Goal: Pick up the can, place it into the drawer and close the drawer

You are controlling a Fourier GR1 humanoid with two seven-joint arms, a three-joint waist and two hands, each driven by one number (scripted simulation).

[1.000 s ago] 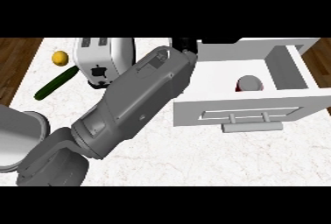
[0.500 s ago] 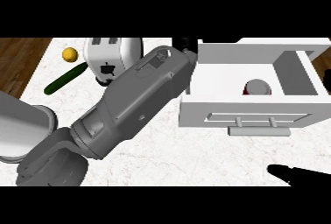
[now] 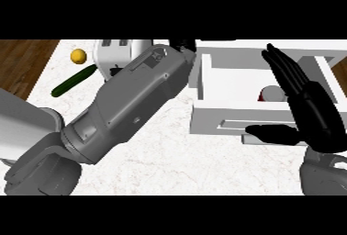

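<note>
Hovering over drawer [image 3: 217,123], right hand [image 3: 318,114] spread; can [image 3: 272,93] inside; left hand [image 3: 183,44] state unclear

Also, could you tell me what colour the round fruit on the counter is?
The fruit is yellow, seen in the head view.

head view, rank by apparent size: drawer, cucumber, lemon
1. Drawer: largest by far, even though it is partly covered.
2. Cucumber: long and thin.
3. Lemon: smallest.
</note>
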